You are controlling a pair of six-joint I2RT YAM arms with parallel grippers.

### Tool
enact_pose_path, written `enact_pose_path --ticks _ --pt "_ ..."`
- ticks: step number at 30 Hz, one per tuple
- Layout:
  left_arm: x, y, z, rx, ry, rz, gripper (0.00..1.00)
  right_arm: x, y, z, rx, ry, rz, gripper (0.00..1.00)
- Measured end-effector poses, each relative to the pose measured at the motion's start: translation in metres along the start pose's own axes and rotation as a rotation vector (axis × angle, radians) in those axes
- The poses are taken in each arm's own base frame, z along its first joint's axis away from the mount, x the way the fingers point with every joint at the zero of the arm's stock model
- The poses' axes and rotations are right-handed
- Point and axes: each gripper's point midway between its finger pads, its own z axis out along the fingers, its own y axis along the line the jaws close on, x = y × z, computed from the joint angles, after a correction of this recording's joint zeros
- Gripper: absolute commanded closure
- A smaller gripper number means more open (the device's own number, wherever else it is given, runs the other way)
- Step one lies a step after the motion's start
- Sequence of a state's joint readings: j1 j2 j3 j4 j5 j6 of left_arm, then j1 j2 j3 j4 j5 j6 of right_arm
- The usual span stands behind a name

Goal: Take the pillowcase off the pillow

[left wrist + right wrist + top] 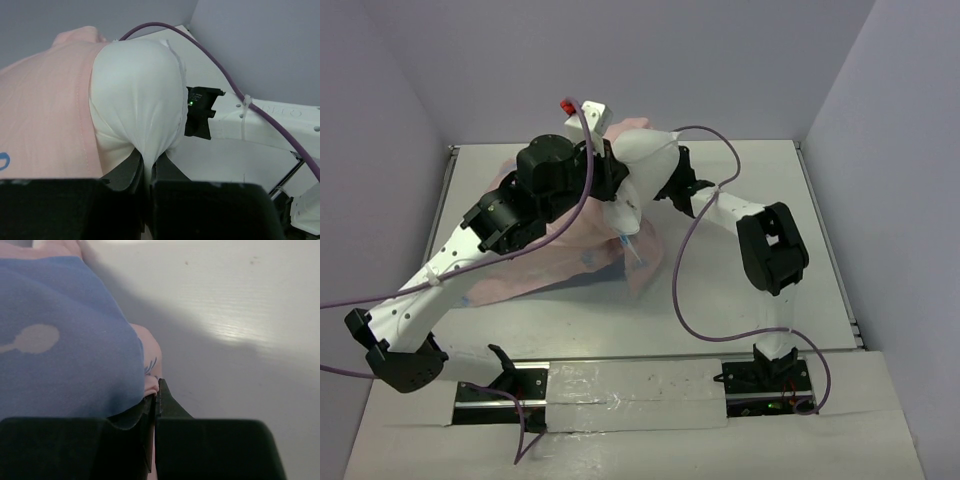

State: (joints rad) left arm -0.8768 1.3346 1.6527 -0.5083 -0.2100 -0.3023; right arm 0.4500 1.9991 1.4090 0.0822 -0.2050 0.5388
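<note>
The white pillow (647,160) bulges out of the pink pillowcase (575,250) at the back middle of the table. My left gripper (148,162) is shut on a bunched corner of the pillow (135,95), lifted above the table; the pink pillowcase (45,110) hangs at its left. My right gripper (156,390) is shut on the pillowcase edge (65,340), blue side and a pink fold showing, low near the table. In the top view the right gripper (670,185) reaches under the pillow from the right and the left gripper's jaws are hidden under its wrist.
The white table (750,300) has raised rails at left and right. Purple cables (685,280) loop over the right arm and the near table. Grey walls close the back and sides. The right arm (260,120) lies close beside the lifted pillow.
</note>
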Motion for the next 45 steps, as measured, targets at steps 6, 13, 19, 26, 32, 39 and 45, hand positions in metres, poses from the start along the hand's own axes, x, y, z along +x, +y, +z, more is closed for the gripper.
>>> enact_pose_path --ticks 6,13,19,26,32,39,45 --pt "-0.010 0.004 -0.002 -0.024 -0.019 0.015 1.00 0.004 0.011 -0.002 -0.024 -0.011 0.006 0.49" --pt "0.004 0.004 0.018 -0.021 -0.076 0.005 1.00 -0.016 -0.017 -0.088 0.124 -0.047 0.018 0.19" --pt "0.053 0.003 0.037 0.007 -0.025 -0.006 1.00 -0.089 -0.035 -0.209 0.155 -0.318 0.117 0.01" --pt "0.075 0.005 0.041 0.015 0.021 -0.003 1.00 -0.076 0.002 -0.242 -0.002 -0.294 0.154 0.00" --pt "0.080 0.002 0.044 0.031 0.026 -0.010 1.00 -0.044 0.007 -0.234 -0.076 -0.195 0.261 0.00" --pt "0.096 -0.001 0.056 0.042 0.064 -0.022 1.00 -0.044 0.024 -0.235 -0.190 -0.204 0.350 0.00" --pt "0.103 -0.003 0.057 0.058 0.080 -0.037 1.00 -0.056 0.045 -0.254 -0.289 -0.260 0.376 0.00"
